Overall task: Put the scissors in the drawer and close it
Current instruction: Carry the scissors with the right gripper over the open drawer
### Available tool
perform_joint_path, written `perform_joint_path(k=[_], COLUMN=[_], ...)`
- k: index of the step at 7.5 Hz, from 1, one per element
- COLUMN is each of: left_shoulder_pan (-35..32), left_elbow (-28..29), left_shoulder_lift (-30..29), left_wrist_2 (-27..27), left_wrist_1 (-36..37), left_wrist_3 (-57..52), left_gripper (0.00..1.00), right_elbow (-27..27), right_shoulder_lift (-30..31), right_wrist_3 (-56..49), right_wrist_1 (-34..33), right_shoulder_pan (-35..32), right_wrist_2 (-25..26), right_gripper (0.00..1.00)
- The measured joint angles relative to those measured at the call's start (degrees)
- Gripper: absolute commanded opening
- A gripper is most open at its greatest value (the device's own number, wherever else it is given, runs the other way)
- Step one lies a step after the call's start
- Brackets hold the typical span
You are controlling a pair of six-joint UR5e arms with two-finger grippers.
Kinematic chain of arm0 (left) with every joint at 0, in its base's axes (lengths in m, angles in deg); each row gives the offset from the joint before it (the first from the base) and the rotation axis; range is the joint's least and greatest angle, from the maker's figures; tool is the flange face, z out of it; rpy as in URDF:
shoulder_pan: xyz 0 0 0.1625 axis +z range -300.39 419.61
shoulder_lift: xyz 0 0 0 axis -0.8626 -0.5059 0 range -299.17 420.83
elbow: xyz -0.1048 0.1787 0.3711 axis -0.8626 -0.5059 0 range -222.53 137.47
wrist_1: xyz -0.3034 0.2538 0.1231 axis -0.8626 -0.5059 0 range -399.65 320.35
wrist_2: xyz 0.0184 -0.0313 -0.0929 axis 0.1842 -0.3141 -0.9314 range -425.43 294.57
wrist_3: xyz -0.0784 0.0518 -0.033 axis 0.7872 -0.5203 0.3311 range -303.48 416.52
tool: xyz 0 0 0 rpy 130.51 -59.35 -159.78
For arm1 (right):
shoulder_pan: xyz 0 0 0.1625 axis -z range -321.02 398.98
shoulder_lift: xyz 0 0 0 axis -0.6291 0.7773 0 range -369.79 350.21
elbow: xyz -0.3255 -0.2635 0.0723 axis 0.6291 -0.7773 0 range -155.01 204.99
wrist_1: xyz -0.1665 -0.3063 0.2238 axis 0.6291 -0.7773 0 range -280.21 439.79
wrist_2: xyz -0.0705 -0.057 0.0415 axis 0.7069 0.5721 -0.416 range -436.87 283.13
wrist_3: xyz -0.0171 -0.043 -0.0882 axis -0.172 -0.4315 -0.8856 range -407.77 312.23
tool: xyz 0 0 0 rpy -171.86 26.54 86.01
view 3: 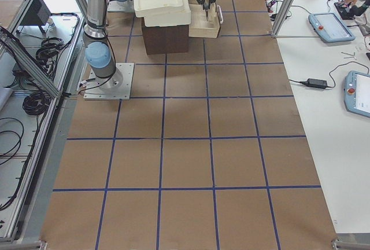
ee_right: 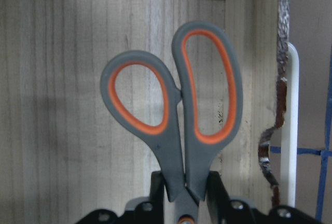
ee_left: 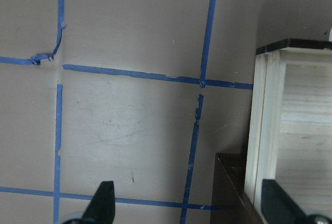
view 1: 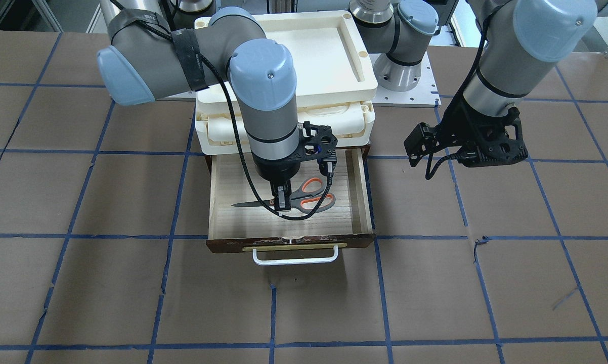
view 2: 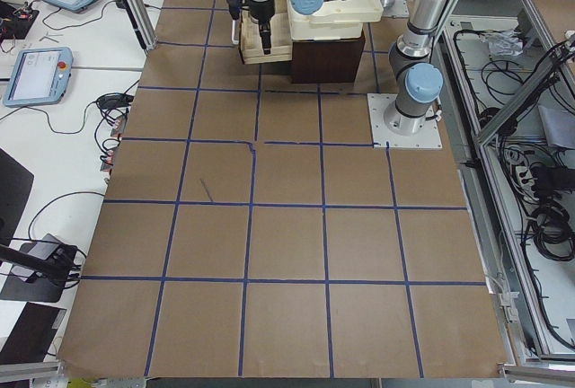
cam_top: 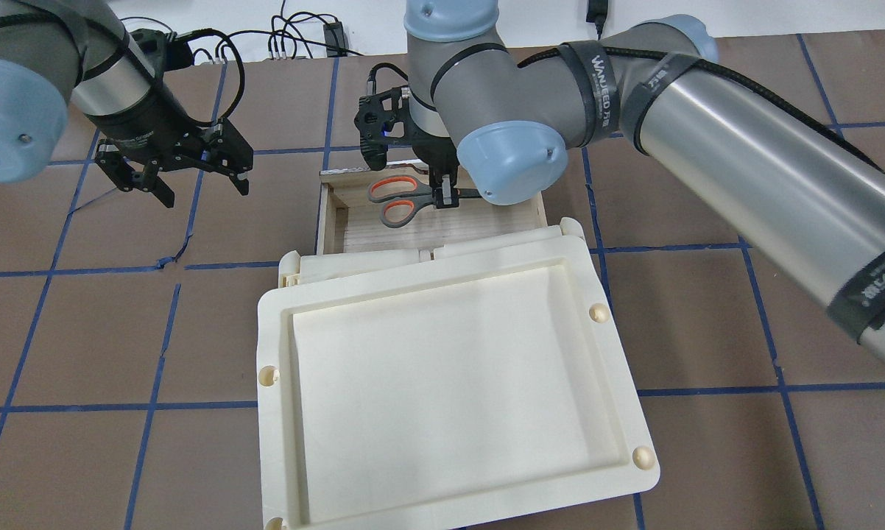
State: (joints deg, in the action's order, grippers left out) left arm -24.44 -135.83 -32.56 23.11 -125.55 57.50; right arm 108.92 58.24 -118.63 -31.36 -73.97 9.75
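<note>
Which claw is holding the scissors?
The right claw, reaching down into the open drawer, is pinched on the scissors just below their handles. The left claw hangs open beside the drawer, holding nothing.

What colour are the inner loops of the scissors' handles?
Orange-red, inside grey handles of the scissors; the right wrist view shows it best.

Lab: teach pendants (view 2: 36,76), tape-gridded table (view 2: 287,244)

Brown table (view 1: 132,303), blue tape grid (view 1: 132,236); on it dark cabinet (view 2: 328,63) and white base plate (view 1: 426,98)
</note>
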Motion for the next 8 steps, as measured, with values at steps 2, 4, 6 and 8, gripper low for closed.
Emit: perform_joint_path(k=[2,4,6,8], left_shoulder_pan=[-0.3,-0.5,-0.5,-0.5], left_elbow=[0.0,0.0,0.0,0.0], left_shoulder_lift=[0.0,0.0,0.0,0.0], left_wrist_2=[-0.1,-0.2,0.0,0.0], left_wrist_1=[0.0,0.0,-0.1,-0.1], left_wrist_3=[0.1,0.1,0.0,0.0], left_gripper=[1.0,1.0,1.0,1.0], right_elbow=[0.0,0.3,0.4,0.5], right_shoulder_lift=[-1.3,-2.1,-2.7,-3.9], right_wrist_3=[1.9,2.2,2.0,2.0], right_wrist_1=[0.0,0.0,-0.1,-0.4], right_shoulder_pan=[-1.4,-1.8,-1.8,-1.8], right_wrist_2=[0.5,0.8,0.8,2.0], right_gripper=[0.03,0.05,0.06,0.15])
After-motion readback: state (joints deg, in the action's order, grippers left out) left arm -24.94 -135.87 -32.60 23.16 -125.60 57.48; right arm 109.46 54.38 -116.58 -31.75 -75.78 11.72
